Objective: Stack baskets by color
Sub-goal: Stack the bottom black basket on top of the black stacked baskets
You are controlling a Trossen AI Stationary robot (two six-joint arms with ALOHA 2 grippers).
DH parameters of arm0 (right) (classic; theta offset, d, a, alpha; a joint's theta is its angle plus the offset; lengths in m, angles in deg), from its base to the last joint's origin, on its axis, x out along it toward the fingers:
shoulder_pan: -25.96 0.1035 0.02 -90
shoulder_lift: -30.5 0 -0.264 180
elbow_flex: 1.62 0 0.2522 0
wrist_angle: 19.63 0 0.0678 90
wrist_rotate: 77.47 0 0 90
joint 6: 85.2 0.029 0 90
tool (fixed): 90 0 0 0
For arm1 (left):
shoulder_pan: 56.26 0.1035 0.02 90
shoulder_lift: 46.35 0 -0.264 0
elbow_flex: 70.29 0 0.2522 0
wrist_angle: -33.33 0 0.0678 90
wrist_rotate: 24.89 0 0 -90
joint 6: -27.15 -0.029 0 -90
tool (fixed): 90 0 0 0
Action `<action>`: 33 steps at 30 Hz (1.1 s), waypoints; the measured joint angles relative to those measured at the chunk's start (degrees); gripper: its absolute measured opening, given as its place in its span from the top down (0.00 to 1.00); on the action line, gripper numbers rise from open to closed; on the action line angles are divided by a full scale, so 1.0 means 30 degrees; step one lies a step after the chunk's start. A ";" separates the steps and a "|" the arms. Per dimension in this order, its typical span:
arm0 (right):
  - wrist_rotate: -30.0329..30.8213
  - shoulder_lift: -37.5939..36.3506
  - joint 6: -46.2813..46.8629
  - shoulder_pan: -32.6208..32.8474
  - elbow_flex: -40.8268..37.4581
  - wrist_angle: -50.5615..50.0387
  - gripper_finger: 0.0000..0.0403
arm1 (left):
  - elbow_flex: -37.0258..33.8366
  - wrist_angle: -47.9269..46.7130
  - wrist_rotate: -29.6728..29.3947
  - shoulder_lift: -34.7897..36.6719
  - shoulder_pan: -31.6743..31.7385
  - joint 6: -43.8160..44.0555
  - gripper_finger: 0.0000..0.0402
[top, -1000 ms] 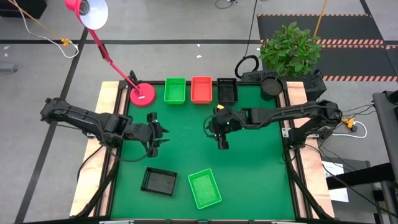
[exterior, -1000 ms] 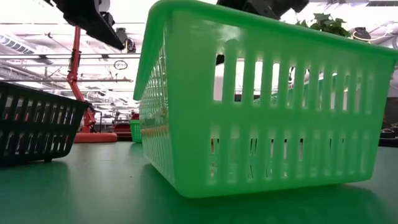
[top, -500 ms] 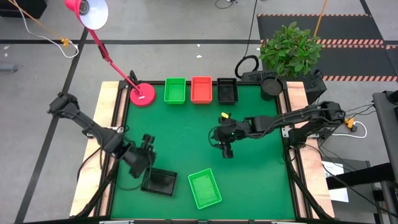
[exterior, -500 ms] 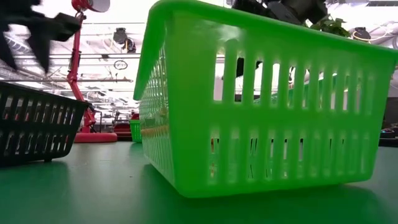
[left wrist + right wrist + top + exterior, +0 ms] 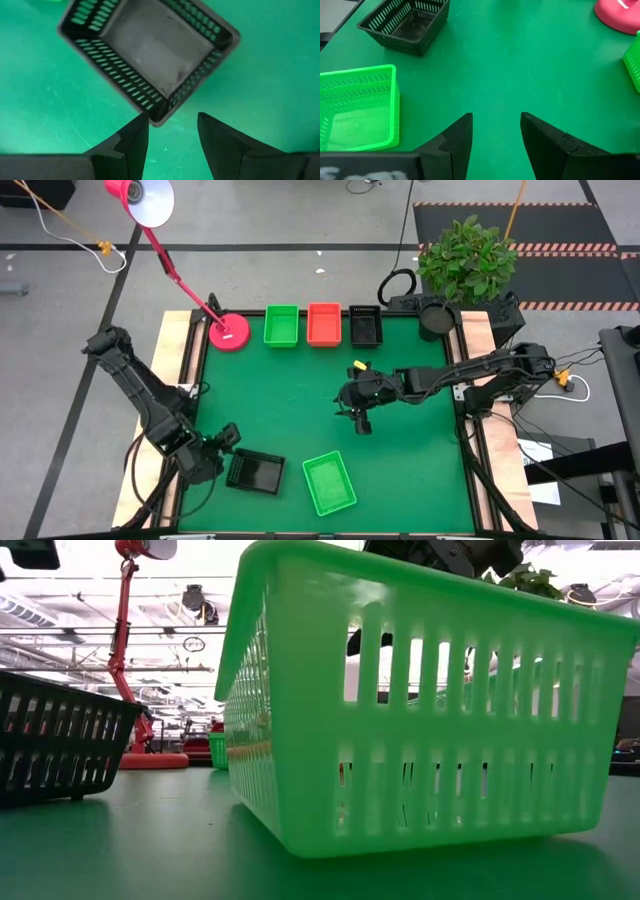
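Observation:
A black basket (image 5: 255,472) and a green basket (image 5: 329,482) sit on their bases near the table's front edge. At the far edge stand a green basket (image 5: 282,325), an orange-red basket (image 5: 324,323) and a black basket (image 5: 365,326) in a row. My left gripper (image 5: 226,438) hangs open, pointing steeply down, over the near black basket's left far corner (image 5: 159,119), which shows between its fingers (image 5: 134,142); I see no touch. My right gripper (image 5: 358,420) is open above the table's middle, with bare mat under it (image 5: 495,135).
The round pink lamp base (image 5: 230,332) stands at the far left beside the row of baskets. In the low view the near green basket (image 5: 430,710) fills most of the picture, with the black one (image 5: 60,745) to its left. Green mat lies open in the middle.
My left gripper has swung from the table's left middle toward the near left corner, sinking and rolling about its own line, and now hangs over the near black basket. My right gripper has drifted a little toward the near edge and down. No basket has moved.

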 joint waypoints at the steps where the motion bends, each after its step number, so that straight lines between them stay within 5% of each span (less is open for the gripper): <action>1: -0.0002 0.0000 0.0021 0.0000 0.0000 0.0000 0.60 | 0.0000 0.0017 0.0103 -0.0151 -0.0087 -0.0516 0.57; 24: -0.0007 0.0007 0.0045 -0.0007 0.0000 0.0569 0.60 | -0.0007 0.0891 0.0102 -0.4843 0.1340 -0.4727 0.58; 33: -0.0007 0.0007 0.0045 -0.0007 0.0000 0.0576 0.60 | -0.0007 0.1113 0.0100 -0.4843 0.1951 -0.5488 0.88</action>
